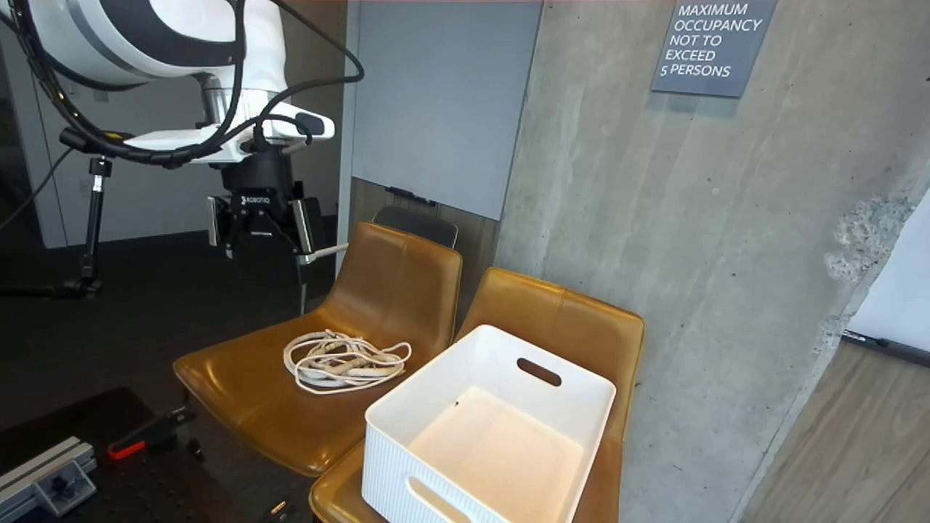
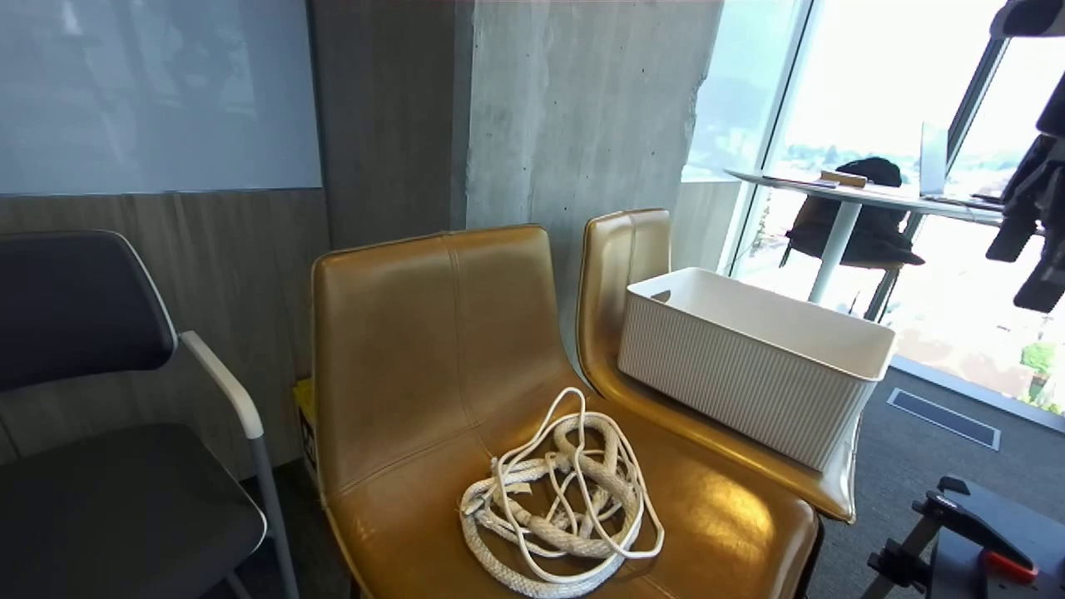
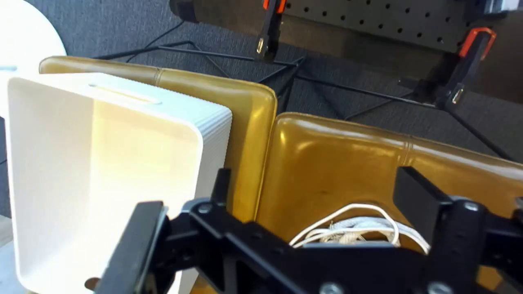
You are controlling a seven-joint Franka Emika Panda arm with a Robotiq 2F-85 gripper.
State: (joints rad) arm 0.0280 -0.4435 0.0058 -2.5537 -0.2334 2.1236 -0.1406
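Observation:
My gripper (image 1: 263, 245) hangs in the air above the tan leather chair (image 1: 240, 388), its fingers wide apart with nothing between them. In the wrist view the gripper (image 3: 314, 185) stands over a loosely coiled off-white rope (image 3: 363, 222), partly hidden by the gripper's body. The rope (image 2: 595, 545) lies on the chair seat, mixing thick braided and thin strands. A white ribbed bin (image 2: 732, 374) with handle slots rests tilted on the neighbouring tan chair (image 1: 574, 309). The bin (image 3: 53, 163) looks empty apart from a tiny dark speck. An exterior view shows the gripper (image 2: 1025, 270) cut off at the right edge.
Clamps with red-orange parts (image 3: 478, 41) sit at the edge of a dark perforated table (image 3: 380, 24) by the chairs. A concrete wall (image 1: 690, 218) rises behind them. A dark chair with a pale armrest (image 2: 220, 383) stands beside the rope's chair.

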